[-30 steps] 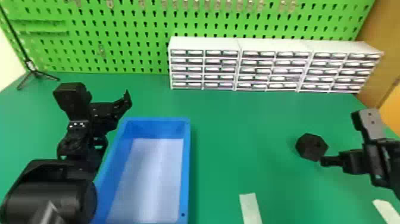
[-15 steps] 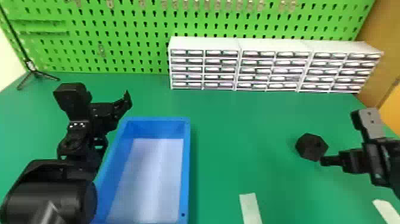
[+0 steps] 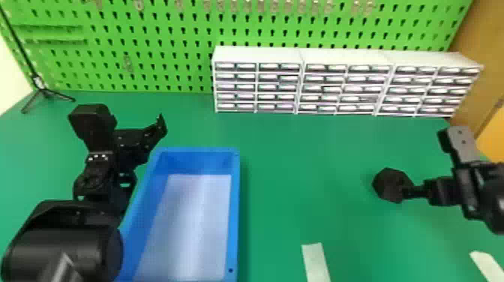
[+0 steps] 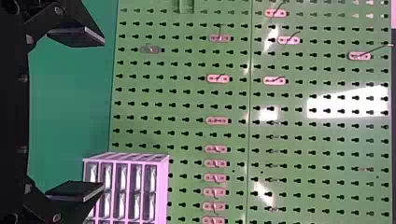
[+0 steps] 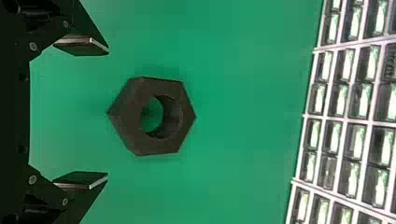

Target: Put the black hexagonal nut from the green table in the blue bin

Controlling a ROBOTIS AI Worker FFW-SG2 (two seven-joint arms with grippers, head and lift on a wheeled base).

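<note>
The black hexagonal nut (image 3: 386, 183) lies on the green table (image 3: 307, 168), right of the blue bin (image 3: 235, 210). My right gripper (image 3: 407, 192) overlaps the nut's right edge in the head view. In the right wrist view this gripper (image 5: 108, 113) is open, and the nut (image 5: 128, 116) sits in front of the gap, holding clear of both fingers, its hole showing green table. Beside the bin's left back corner is my parked left gripper (image 3: 159, 125); the left wrist view has this gripper (image 4: 103, 114) open with nothing between its fingers.
White drawer cabinets (image 3: 258, 54) stand at the back against a green pegboard (image 3: 168, 45). A small tripod (image 3: 45, 92) is at the far left. Pale strips (image 3: 315, 262) mark the table's front.
My right gripper has shifted slightly leftward and up in the head view, from beside the nut to overlapping its edge. The nut, the bin and my left arm have kept their places.
</note>
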